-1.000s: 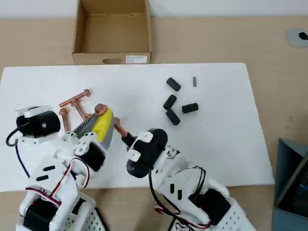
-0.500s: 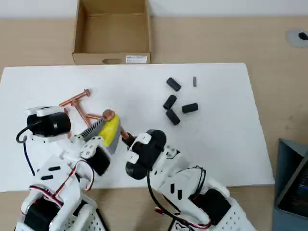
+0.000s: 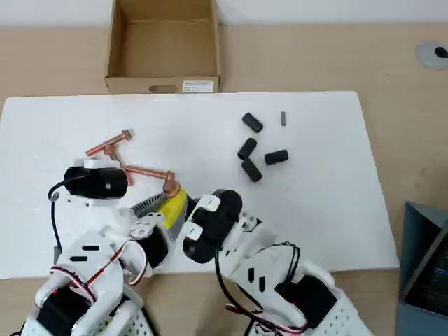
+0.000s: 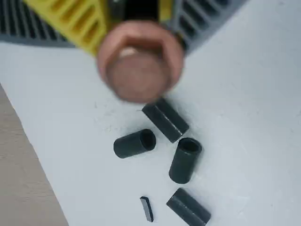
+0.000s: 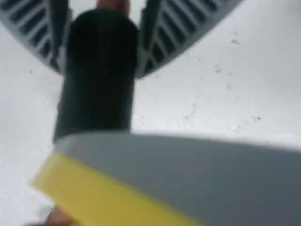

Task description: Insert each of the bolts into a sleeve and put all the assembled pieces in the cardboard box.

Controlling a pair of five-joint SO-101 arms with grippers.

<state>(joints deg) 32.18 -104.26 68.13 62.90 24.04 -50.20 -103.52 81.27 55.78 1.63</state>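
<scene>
While the left gripper (image 3: 168,196) was clamped on a copper bolt (image 4: 140,61), head facing outward, the right gripper (image 5: 101,28) pinched a black sleeve (image 5: 96,84) just beside it. They were held that way, I'd judge, so shank and bore could be lined up for insertion. Against a second before, the left arm had carried its bolt away from the loose bolts (image 3: 110,144) and in towards its partner. Four spare sleeves (image 3: 246,148) lay well apart — the cardboard box (image 3: 112,49) stood farther off still.
</scene>
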